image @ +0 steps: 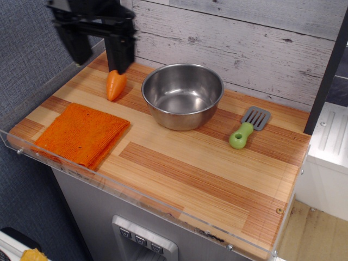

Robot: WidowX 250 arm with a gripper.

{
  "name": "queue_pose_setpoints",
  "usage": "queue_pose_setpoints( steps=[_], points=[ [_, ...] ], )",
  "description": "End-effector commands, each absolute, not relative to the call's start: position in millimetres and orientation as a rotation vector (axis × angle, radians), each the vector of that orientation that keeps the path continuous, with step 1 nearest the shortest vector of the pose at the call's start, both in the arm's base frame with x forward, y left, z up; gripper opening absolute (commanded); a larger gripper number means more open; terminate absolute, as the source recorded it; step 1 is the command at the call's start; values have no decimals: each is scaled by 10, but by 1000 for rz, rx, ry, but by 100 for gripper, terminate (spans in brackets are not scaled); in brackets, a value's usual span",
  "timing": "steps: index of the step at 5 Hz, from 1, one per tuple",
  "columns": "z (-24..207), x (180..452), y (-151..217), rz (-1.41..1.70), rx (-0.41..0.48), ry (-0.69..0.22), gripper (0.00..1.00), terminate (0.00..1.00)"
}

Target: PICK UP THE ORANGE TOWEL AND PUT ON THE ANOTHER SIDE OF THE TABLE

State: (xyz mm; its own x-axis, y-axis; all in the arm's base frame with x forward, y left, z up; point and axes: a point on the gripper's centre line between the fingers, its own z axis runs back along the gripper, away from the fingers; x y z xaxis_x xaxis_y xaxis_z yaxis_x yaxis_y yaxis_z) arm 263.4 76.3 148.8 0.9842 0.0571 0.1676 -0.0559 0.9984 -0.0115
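The orange towel [81, 134] lies flat and folded on the front left corner of the table [201, 174]. My gripper [98, 58] is black, open and empty. It hangs high above the back left of the table, above and behind the towel, with its right finger just over the small orange carrot [115, 84].
A steel bowl [182, 94] stands at the back middle. A spatula with a green handle [247, 128] lies to its right. A clear acrylic rim [136, 198] runs along the front edge. A dark post [326, 76] stands at the back right.
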Motion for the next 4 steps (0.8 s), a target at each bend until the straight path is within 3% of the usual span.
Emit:
queue_pose_setpoints(
  steps=[1,3,4],
  points=[
    [1713,2617,719,-8,58,-218,100,0],
    [1702,2607,744,-50,69,-170,100,0],
    [1702,2607,744,-50,69,-170,100,100]
  ],
)
